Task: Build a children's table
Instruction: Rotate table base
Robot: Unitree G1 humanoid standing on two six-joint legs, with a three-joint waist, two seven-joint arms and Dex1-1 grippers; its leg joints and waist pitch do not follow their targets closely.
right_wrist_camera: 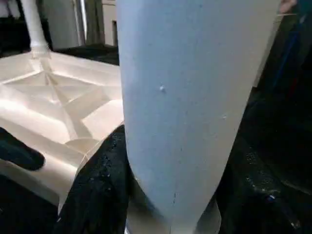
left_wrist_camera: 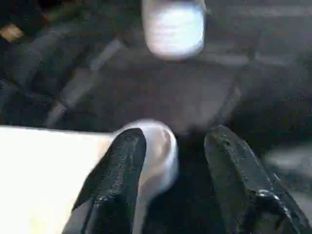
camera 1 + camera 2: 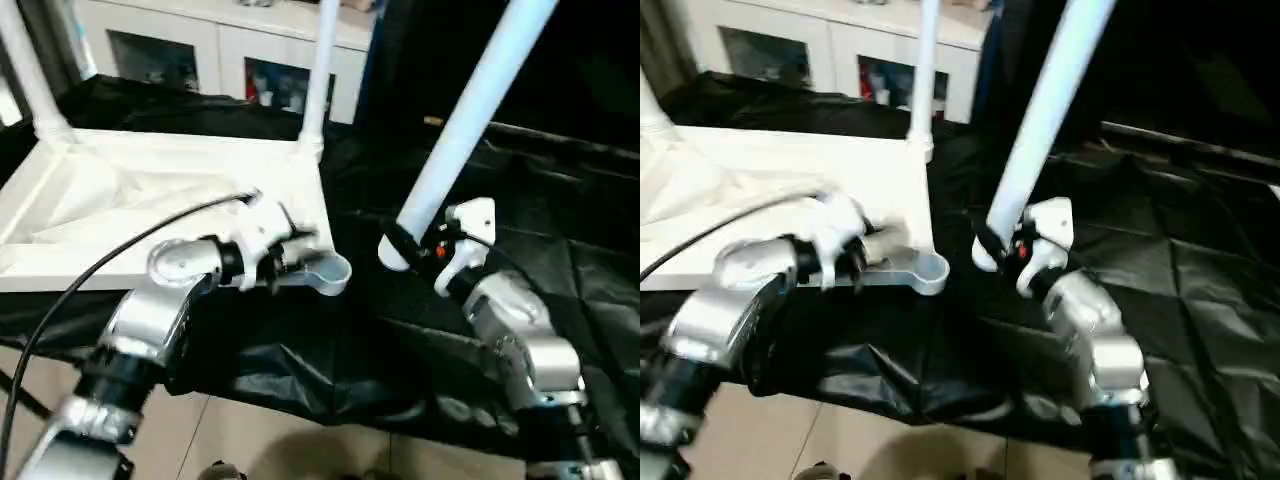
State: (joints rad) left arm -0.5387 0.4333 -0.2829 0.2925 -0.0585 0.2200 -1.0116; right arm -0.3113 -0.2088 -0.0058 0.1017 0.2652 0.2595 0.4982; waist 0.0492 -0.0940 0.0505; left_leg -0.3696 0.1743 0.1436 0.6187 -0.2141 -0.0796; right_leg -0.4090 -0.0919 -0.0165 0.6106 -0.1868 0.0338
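The white table top [image 3: 150,190] lies ribbed side up on the black-draped work table. Two legs stand upright in its far corner sockets [image 3: 318,80] [image 3: 30,70]. My left gripper [image 3: 290,258] is open at the near right corner. One finger [image 2: 119,170] lies against the round socket [image 3: 328,272], the other stands clear of it. My right gripper [image 3: 420,250] is shut on the thick lower end of a third leg [image 3: 460,120]. That leg tilts up and away to the right. Its end hangs just right of the empty socket, apart from it, and shows as the blurred leg end [image 2: 174,29].
Black cloth [image 3: 560,240] covers the table to the right of the top, in creased folds. A white cabinet [image 3: 220,50] stands behind. A black cable [image 3: 100,265] runs over my left forearm. The floor [image 3: 250,440] shows below the table's near edge.
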